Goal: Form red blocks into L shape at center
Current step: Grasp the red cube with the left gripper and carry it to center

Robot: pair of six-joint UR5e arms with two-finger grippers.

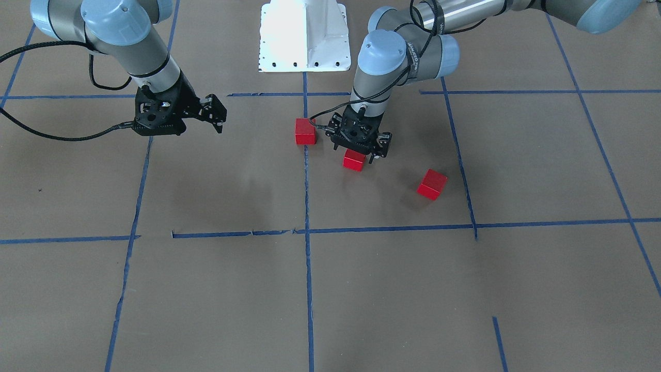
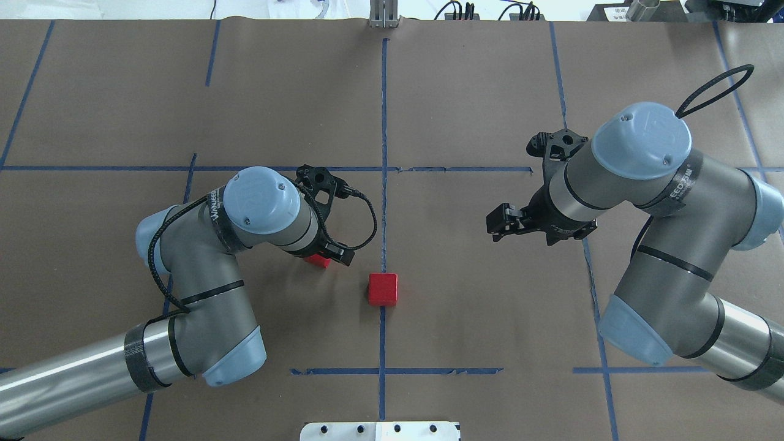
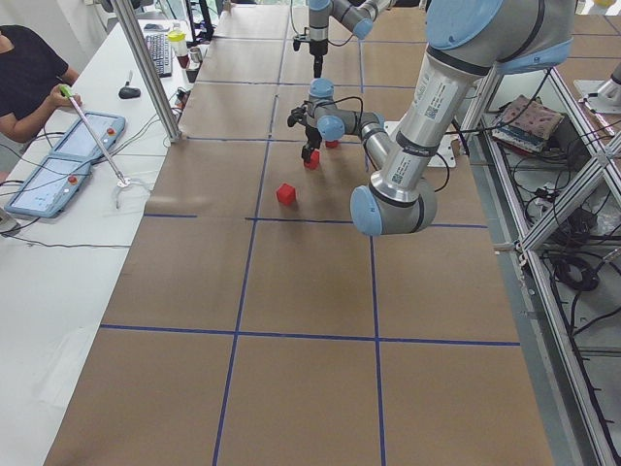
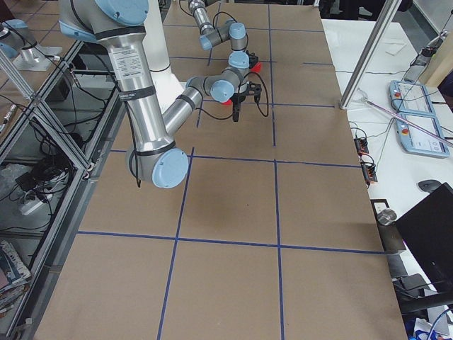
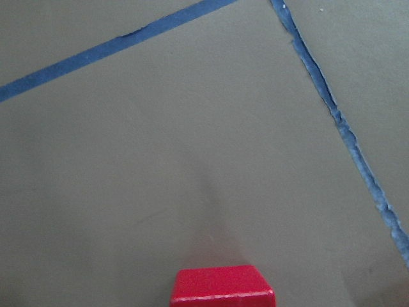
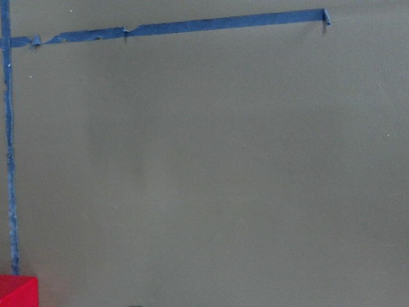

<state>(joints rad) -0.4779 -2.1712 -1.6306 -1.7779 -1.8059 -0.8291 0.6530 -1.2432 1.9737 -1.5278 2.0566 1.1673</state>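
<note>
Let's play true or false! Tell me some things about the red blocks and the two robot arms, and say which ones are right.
1. Three red blocks lie on the brown table. True.
2. The blocks already make an L. False: all three lie apart, and none touch.
3. The right gripper holds a block. False: it is open and empty, off to the side of the blocks.
4. The left gripper hangs right over the middle block. True.
5. The block nearest the white robot base sits on a blue tape line. True.
</note>
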